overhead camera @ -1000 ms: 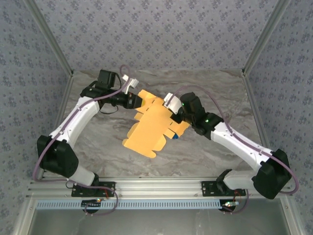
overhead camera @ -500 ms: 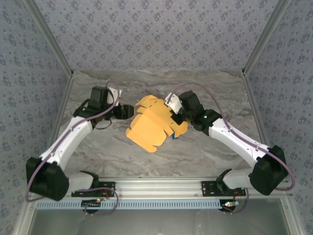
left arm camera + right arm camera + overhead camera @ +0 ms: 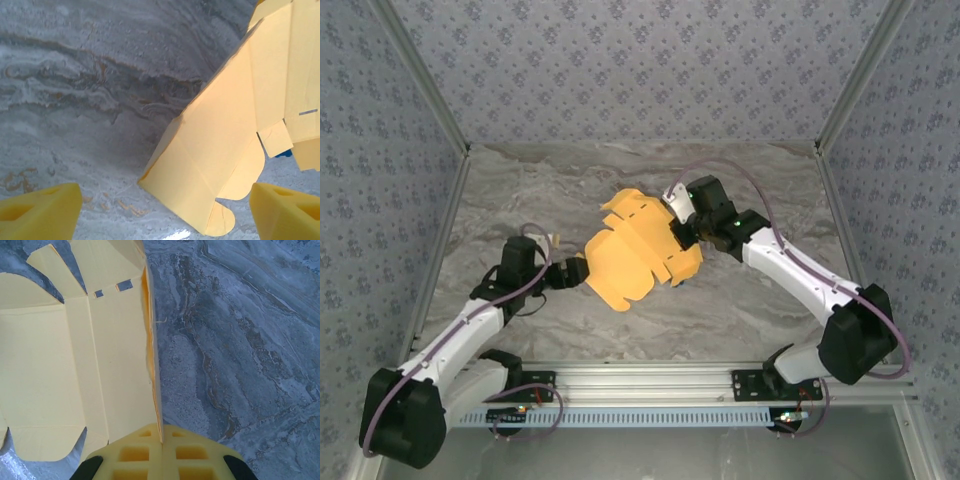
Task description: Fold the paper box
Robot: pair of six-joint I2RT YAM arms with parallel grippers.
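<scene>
The paper box (image 3: 638, 250) is an unfolded yellow-orange sheet with flaps and notches. It sits over the middle of the marble-patterned table (image 3: 520, 190), a little right of centre, between the two arms. Its rounded flaps point far-left and near-right, and its notched edge faces right.

The right arm (image 3: 790, 270) reaches in from the near right, and the right jaws are pressed together on the sheet's right edge. In the right wrist view the yellow pads (image 3: 145, 455) meet at the bottom, with the thin edge of the paper box (image 3: 75, 365) running straight up from between them. The panels spread out to the left of that edge, two small slots show near the far end, and bare table (image 3: 240, 340) lies to the right.

The left arm (image 3: 470, 325) comes in from the near left, and the left jaws stand wide apart with nothing held between them, just beside the sheet's near-left corner. In the left wrist view the two yellow fingertips (image 3: 40, 210) sit at the bottom corners. The paper box (image 3: 225, 140) slopes down toward them from the upper right, and a crease runs across its lower panel. Whether its low corner touches the table (image 3: 75, 75) cannot be told.

A small blue block (image 3: 284, 151) peeks out under the sheet's near-right edge, and it also shows from above (image 3: 677, 284).
</scene>
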